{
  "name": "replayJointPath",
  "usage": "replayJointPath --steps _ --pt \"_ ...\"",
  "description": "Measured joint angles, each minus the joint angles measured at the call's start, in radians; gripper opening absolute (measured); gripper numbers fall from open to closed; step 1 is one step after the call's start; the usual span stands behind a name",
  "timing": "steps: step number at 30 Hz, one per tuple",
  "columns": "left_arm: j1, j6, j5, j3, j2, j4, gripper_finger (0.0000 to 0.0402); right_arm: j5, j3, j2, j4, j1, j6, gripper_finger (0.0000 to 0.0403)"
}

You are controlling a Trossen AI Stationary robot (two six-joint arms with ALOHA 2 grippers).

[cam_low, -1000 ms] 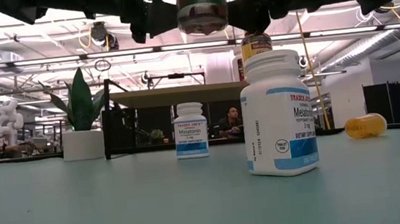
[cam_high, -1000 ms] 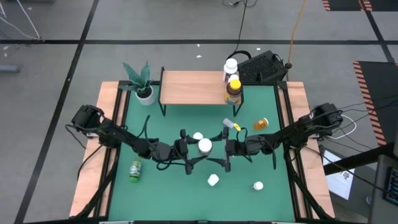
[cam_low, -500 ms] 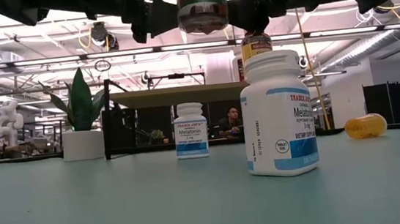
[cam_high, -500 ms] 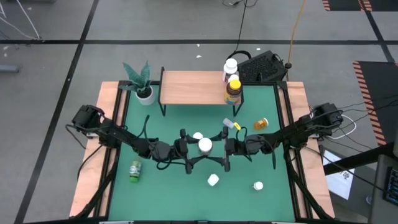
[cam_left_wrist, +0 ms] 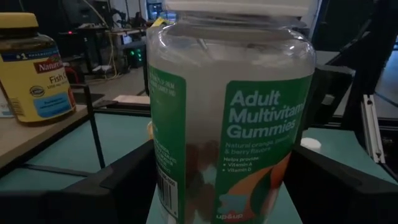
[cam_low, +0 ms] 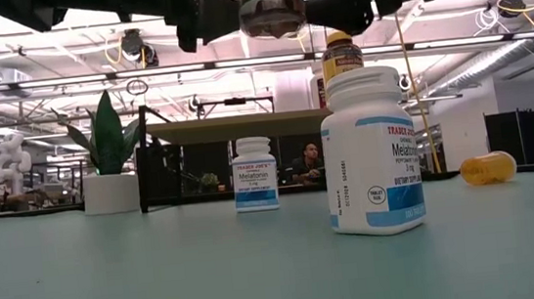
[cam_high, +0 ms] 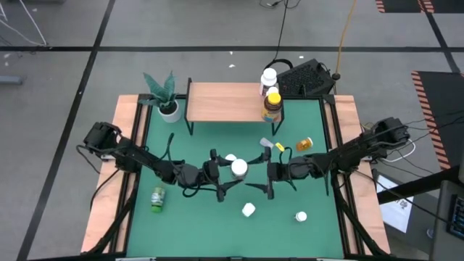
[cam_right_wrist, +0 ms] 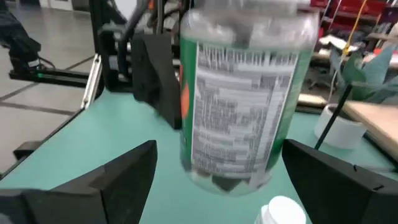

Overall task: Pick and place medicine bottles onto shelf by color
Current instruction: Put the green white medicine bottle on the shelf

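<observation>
At table centre, keep the left gripper (cam_high: 226, 176) clamped on the gummies bottle (cam_high: 238, 168) while the open-jawed right gripper (cam_high: 262, 179) clears toward 3 o'clock.

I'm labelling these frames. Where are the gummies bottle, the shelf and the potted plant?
gummies bottle (cam_left_wrist: 249, 124): left wrist view, on its green label.
shelf (cam_high: 221, 101): high view, bare middle of the wooden board.
potted plant (cam_high: 169, 109): high view, on its white pot.

Clear plastic gummies bottle (cam_left_wrist: 230, 118) is showing a green label with white lettering and, apparently, an orange corner. Round amber bottle (cam_high: 272, 106) is wearing a yellow cap. Table (cam_high: 203, 225) is showing green.
</observation>
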Motion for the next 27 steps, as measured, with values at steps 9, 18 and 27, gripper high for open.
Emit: replayJointPath --steps 9,18,27 --pt "0.012 0.0 0.004 -0.001 0.0 0.016 0.0301 0.028 0.0 0.089 0.152 -0.003 0.03 0.034" --pt "0.014 0.0 0.003 -0.001 0.0 0.02 0.0301 0.015 0.0 0.111 0.188 -0.028 0.088 0.0315" --pt "0.016 0.019 0.004 -0.002 0.0 0.04 0.0301 0.016 0.0 0.11 0.184 -0.028 0.14 0.0315"
